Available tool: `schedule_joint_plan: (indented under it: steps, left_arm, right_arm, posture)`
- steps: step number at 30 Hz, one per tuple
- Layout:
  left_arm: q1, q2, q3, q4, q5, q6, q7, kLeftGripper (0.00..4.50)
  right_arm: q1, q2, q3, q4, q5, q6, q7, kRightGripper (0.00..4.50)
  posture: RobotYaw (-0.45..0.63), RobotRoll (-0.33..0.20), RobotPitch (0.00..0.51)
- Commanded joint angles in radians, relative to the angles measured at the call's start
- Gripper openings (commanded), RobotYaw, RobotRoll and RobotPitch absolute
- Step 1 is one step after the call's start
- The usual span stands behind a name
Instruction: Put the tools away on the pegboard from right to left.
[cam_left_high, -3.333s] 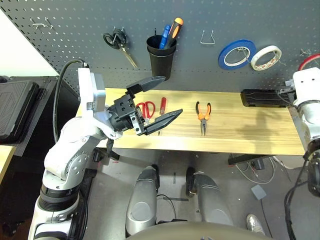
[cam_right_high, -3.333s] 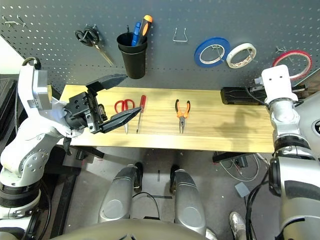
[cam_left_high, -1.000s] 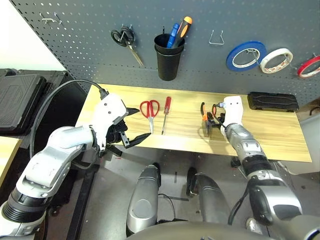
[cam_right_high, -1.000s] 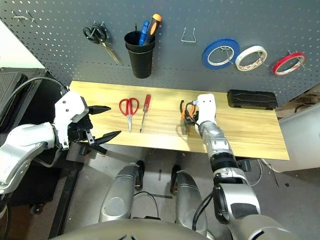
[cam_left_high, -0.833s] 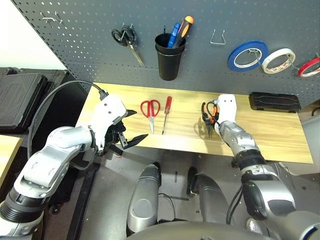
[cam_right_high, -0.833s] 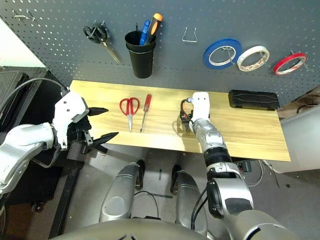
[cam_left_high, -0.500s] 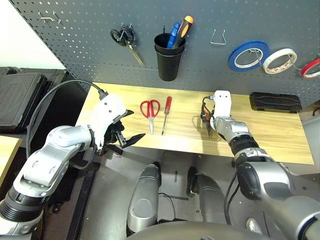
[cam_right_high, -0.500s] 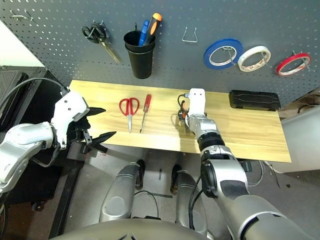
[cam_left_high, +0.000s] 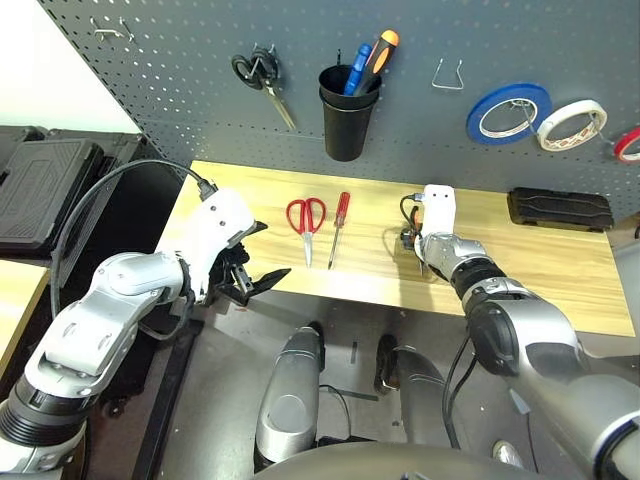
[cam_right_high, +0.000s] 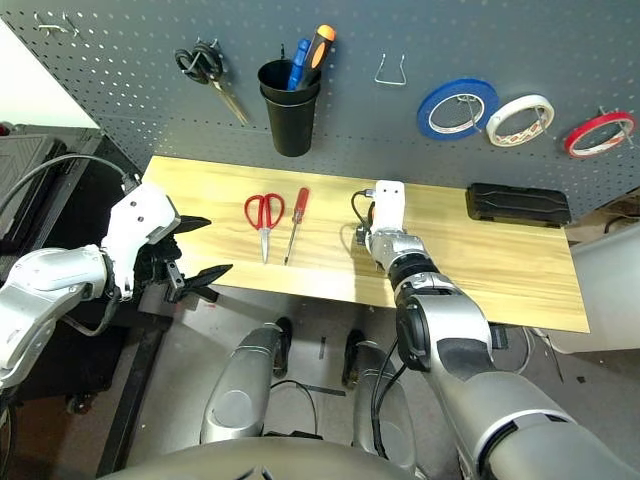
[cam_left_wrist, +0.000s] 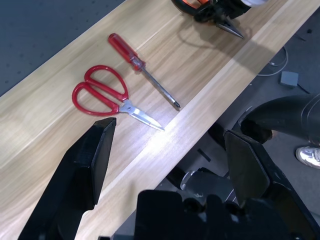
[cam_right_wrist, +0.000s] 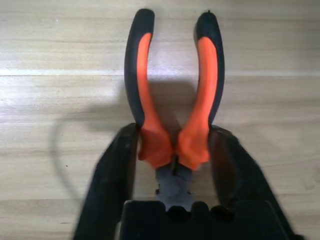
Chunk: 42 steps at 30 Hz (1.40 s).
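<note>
The orange-and-black-handled pliers are seen lying on the table to the right of the slim red-handled screwdriver and red-handled scissors, below the pegboard. They are bracketed near the pivot by the right gripper, its fingers set narrowly just outside the handles; whether they press cannot be told. The left gripper is held at the table's left front edge with its fingers spread wide and nothing between them

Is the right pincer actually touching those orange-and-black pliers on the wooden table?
That cannot be told. The right wrist view shows the right pincer with both black fingers just outside the orange-and-black pliers near the joint, but not whether they touch or press.
</note>
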Motion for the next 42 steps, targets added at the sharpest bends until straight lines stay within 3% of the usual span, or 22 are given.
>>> schedule_joint_plan:
  steps: [1,12,24,34,42]
  left_arm:
    - [0.02,0.013,0.007,-0.038,0.003,0.015,0.003,4.5]
    - [0.026,-0.034,0.068,-0.063,-0.04,-0.022,0.005,4.5]
    - [0.087,-0.179,0.226,-0.161,-0.236,-0.154,0.0,4.5]
    - [-0.037,-0.214,0.27,-0.216,-0.426,-0.128,0.091,4.5]
    - [-0.088,-0.204,0.241,-0.195,-0.455,-0.14,0.111,4.5]
  right_arm:
    - [0.017,-0.002,0.012,0.028,-0.023,-0.015,-0.007,2.12]
    - [0.075,-0.009,0.112,-0.032,-0.1,-0.126,0.103,2.12]
    - [0.337,-0.065,0.232,-0.421,-0.176,-0.278,0.23,2.12]
    - [0.519,-0.117,0.233,-0.645,-0.205,-0.408,0.211,2.12]
    - [0.566,-0.168,0.222,-0.719,-0.222,-0.569,0.177,2.12]
  posture:
    - [0.5,0.0,0.266]
    - [0.5,0.0,0.259]
    - [0.49,0.0,0.245]
    - [0.47,0.0,0.239]
    - [0.44,0.0,0.238]
